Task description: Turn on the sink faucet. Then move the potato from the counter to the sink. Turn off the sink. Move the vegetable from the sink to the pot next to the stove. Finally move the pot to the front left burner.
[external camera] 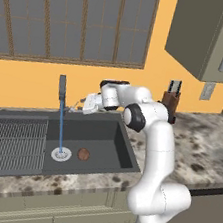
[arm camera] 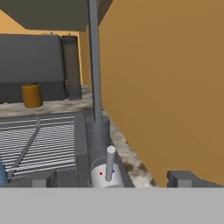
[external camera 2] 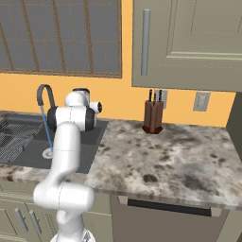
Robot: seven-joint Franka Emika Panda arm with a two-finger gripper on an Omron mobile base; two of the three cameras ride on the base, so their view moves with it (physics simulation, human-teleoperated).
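Left base view: water runs from the faucet into the dark sink, where the potato lies at centre frame. Speckled stone counter meets an orange wall. The gripper, jaws wide apart, hovers by the faucet handle.

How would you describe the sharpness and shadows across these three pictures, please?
Left base view: crisp, flatly lit, faint shading inside the sink, where the potato and water stream read clearly. Right base view: equally sharp; the knife block casts only a soft shadow. Hand view: softer, with the faucet handle slightly blurred up close.
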